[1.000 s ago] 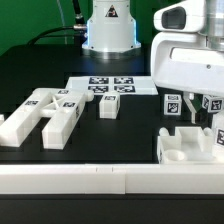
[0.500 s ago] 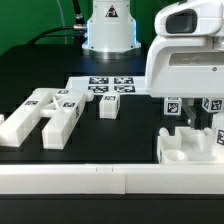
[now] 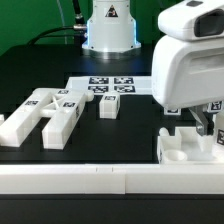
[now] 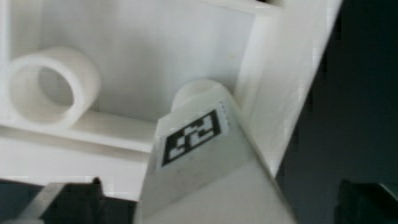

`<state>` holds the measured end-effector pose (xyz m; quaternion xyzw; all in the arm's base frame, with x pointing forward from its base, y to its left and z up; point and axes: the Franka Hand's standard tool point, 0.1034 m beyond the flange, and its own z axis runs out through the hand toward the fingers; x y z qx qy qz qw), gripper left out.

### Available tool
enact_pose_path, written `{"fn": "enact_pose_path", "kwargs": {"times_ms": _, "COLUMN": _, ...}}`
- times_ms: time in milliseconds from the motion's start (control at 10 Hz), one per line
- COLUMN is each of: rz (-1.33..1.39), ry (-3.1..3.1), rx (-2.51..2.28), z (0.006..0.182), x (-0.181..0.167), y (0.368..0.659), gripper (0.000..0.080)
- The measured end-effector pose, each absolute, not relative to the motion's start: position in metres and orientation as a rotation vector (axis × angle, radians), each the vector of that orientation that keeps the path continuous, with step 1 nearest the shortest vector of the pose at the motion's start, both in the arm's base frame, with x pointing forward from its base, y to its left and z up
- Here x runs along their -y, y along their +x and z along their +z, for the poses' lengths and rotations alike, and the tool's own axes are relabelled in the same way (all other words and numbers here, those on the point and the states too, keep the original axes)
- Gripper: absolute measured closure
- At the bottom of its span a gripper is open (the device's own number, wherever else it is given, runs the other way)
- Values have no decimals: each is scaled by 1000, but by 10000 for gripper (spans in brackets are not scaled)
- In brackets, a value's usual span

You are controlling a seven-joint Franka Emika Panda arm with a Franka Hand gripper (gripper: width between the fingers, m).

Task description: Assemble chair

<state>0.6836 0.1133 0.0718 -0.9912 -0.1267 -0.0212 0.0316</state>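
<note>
Bars (image 3: 40,112) and blocks of the chair were seen lying loose on the bench (image 3: 130,132) at the exterior view's left. The two long bars lay apart with a cross-piece between them, and whether any were joined could not be told. Nearer the middle, a small tagged block (image 3: 108,105) was set apart, just in front of the marker board (image 3: 110,85). At the exterior view's right, the hand (image 3: 200,120) was poised low over the slotted seat block (image 3: 185,150).

In the wrist view a tagged piece (image 4: 199,135) was framed between the fingers (image 4: 68,198), beside a round socket (image 4: 54,85) in the seat block. The fingers were spread wide, with a gap left on either side, so nothing was gripped.

The step in hand was judged to be the handling of that piece at the seat block. Whether the piece was seated could not be told. The next move would call for the fingers to be centred and closed squarely on the piece's flat sides, without the seat block being nudged.
</note>
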Motion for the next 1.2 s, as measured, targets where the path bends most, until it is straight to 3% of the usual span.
{"fn": "enact_pose_path", "kwargs": {"times_ms": 600, "rz": -74, "ry": -2939, "rx": 1021, "z": 71, "x": -108, "y": 683, "gripper": 150}}
{"fn": "enact_pose_path", "kwargs": {"times_ms": 800, "rz": -73, "ry": -2940, "rx": 1018, "z": 70, "x": -108, "y": 683, "gripper": 434}}
{"fn": "enact_pose_path", "kwargs": {"times_ms": 900, "rz": -70, "ry": -2940, "rx": 1017, "z": 70, "x": -108, "y": 683, "gripper": 509}}
{"fn": "enact_pose_path", "kwargs": {"times_ms": 1200, "rz": -68, "ry": -2970, "rx": 912, "z": 69, "x": -108, "y": 683, "gripper": 509}}
